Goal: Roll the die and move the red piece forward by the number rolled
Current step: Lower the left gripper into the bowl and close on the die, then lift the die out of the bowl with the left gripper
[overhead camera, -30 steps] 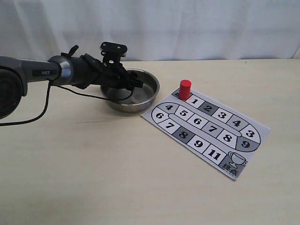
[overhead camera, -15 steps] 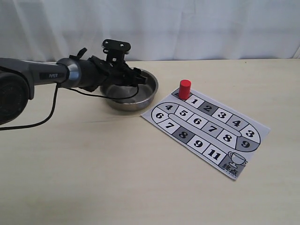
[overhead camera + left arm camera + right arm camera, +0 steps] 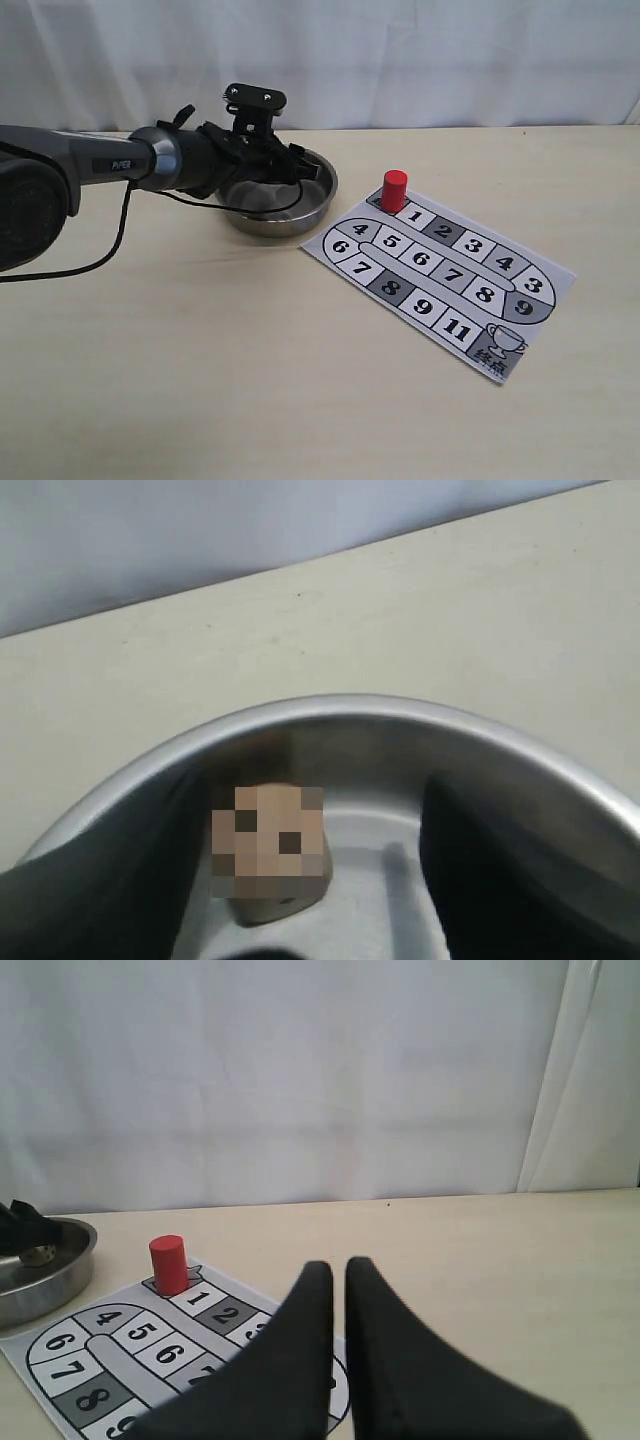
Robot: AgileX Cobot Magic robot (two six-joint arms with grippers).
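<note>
The left claw (image 3: 290, 168) hung released inside the round steel bowl (image 3: 300, 215), upper centre-left of the exterior view, jaws straddling the small tan wooden die (image 3: 268, 852) on its floor. Closing off-centre could squirt the die aside. The red cylinder piece (image 3: 395, 190) stood right of the bowl; the right claw (image 3: 337, 1265) was clenched, empty.

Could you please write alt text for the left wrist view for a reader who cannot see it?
A tan die sits inside a steel bowl, between the two dark fingers of the open left pincer. Pale tabletop lies beyond the rim.
</note>
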